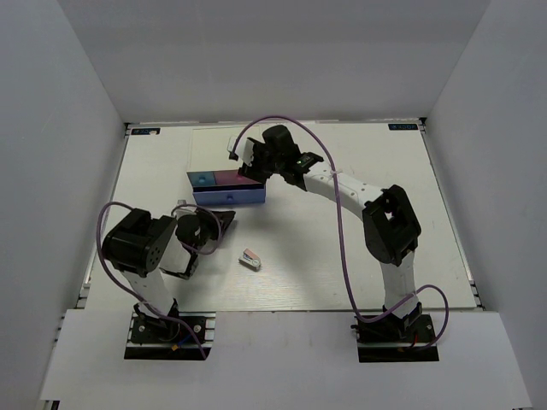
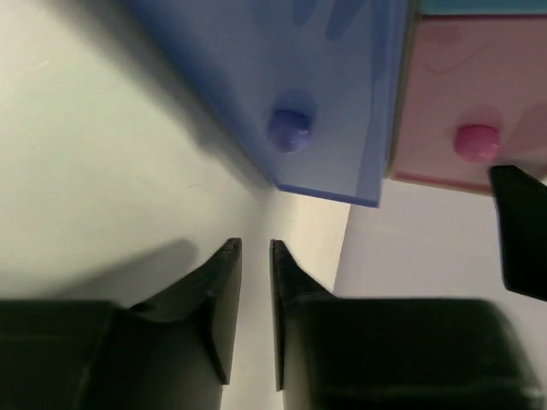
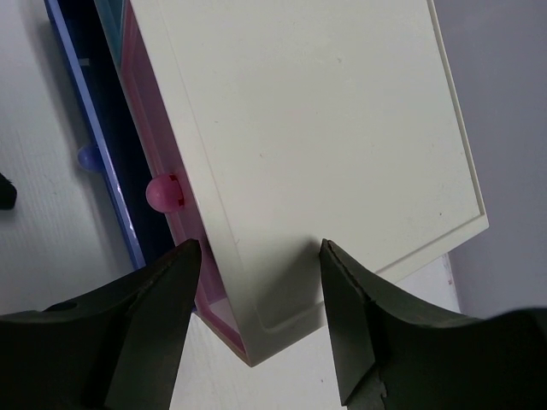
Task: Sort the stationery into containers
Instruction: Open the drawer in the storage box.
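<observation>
The pink-and-white stapler-like piece (image 1: 250,260) lies nearest on the table (image 1: 342,248), well apart from the box and right of the left gripper (image 2: 255,246). That gripper's jaws are almost pressed together, holding nothing, near the jutting blue-lavender drawer (image 2: 282,85) beside the pink drawer (image 2: 479,85). Farthest, the right gripper (image 3: 256,260) hangs spread over the right end of the box's white top (image 3: 325,128).
</observation>
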`<state>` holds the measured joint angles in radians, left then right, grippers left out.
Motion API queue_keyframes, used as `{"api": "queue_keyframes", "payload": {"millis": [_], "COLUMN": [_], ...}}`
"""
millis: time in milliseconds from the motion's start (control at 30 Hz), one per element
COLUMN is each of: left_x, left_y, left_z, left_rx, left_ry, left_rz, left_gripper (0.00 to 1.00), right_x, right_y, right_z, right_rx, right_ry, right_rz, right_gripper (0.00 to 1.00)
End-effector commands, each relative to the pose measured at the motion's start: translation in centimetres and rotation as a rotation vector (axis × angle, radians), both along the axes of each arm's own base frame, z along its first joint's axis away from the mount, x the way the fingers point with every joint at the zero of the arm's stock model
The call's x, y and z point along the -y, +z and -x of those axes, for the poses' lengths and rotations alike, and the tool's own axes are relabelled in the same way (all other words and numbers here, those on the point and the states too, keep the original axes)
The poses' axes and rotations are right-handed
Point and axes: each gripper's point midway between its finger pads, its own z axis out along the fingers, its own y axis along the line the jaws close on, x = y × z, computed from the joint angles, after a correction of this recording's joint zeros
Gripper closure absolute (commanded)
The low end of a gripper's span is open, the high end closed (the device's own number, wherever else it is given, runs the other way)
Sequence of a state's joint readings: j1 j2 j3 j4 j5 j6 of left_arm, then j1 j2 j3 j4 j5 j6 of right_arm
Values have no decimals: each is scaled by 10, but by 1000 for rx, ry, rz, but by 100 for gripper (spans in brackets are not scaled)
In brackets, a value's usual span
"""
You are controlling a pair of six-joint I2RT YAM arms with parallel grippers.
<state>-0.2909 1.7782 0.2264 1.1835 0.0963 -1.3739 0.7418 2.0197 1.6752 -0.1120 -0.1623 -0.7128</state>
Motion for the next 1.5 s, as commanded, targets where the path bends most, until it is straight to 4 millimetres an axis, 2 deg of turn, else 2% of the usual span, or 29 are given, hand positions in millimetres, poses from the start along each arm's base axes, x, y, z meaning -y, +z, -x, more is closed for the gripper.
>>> {"api": "queue_keyframes", "payload": {"millis": [0,100,233,267,300,467,500,567,700,800,1067,1100,1167,1267,1300,1367,1467], "left_x": [6,4,-5,-6,-8,-14,-15,-14,-17,-18,-26,-29,-30,-31,-33,-32,-30], "left_y": [38,46,53,64,55,58,50,52,41,46,48,39,46,46,32,33,19], "left_z": [-17,-27,-34,-37,-35,-36,-35,-39,-40,-45,-56,-52,-56,-60,-54,-57,-48], "left_rx": [122,134,115,128,78,59,19,-1,-67,-57,-113,-150,-143,-191,-254,-280,-348], "left_ry": [-19,9,68,77,85,118,116,115,131,142,195,201,214,225,221,219,205], "left_rz": [5,1,-23,-21,-40,-58,-73,-80,-111,-112,-158,-177,-180,-195,-222,-233,-264], "left_gripper": [60,49,41,41,39,35,35,32,29,22,20,19,19,17,17,17,17], "right_x": [5,6,8,8,9,7,6,7,8,8,9,9,9,9,9,8,9], "right_y": [-9,-7,-6,-7,-7,-8,-8,-9,-7,-9,-9,-9,-10,-11,-11,-10,-9], "right_z": [-3,0,1,0,0,1,0,1,0,1,-1,-1,-1,-1,-1,-1,-2], "right_rx": [-19,-19,-19,-20,-20,-20,-22,-23,-17,-18,-16,-15,-16,-19,-18,-17,-15], "right_ry": [-32,-28,-30,-32,-34,-28,-29,-29,-33,-31,-36,-35,-34,-37,-35,-36,-41], "right_rz": [13,11,11,10,10,8,7,8,7,10,8,9,10,11,12,9,9], "right_gripper": [36,34,34,34,33,33,33,33,33,33,33,33,33,33,33,33,33]}}
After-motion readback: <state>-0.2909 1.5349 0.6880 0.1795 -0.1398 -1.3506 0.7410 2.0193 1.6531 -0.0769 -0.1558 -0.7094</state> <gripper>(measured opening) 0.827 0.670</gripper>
